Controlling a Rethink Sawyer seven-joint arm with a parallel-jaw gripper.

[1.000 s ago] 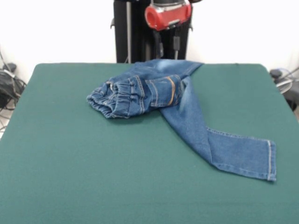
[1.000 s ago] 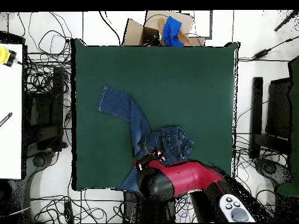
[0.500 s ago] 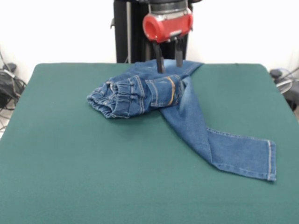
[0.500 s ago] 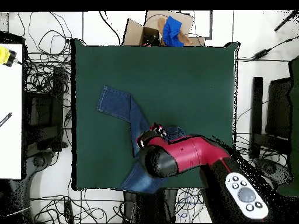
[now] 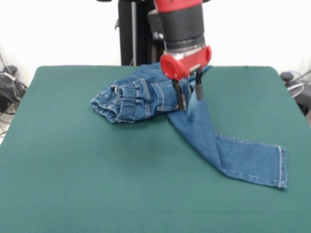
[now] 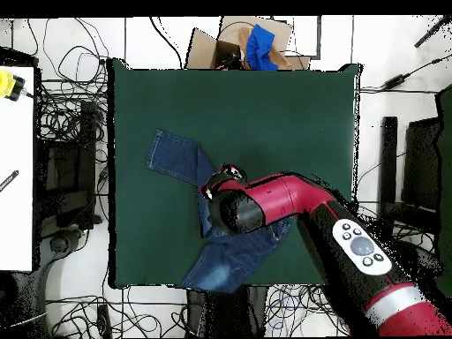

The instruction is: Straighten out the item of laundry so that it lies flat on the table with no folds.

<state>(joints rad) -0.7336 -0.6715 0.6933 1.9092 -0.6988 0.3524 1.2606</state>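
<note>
A small pair of blue jeans (image 5: 194,121) lies on the big green table (image 5: 97,184). The jeans are not flat. The top part with the stretchy waist (image 5: 114,102) is folded over in a bunch, and a back pocket with orange stitching (image 5: 169,94) faces up. One leg runs long and flat toward the front right of the front view, and its hem (image 5: 281,167) lies near the table's right side. The other leg goes back toward the robot's edge of the table.

The red and black arm (image 6: 291,199) comes down over the middle of the jeans. Its gripper (image 5: 188,93) has two thin black fingers (image 5: 179,95) that are spread apart, with a gap between them. They point down at the cloth just beside the pocket. The fingers hold nothing. It is hard to tell if the tips touch the cloth.

In the overhead view the arm covers much of the bunched part of the jeans.

Around the table the floor is white with many black wires (image 6: 66,124). A brown cardboard box (image 6: 231,44) with something blue (image 6: 260,46) in it sits at the table's far edge. A white desk (image 6: 16,168) with a yellow thing (image 6: 9,84) on it stands to one side. Dark stands (image 6: 408,185) are on the other side. Behind the robot the wall (image 5: 58,29) is white.
</note>
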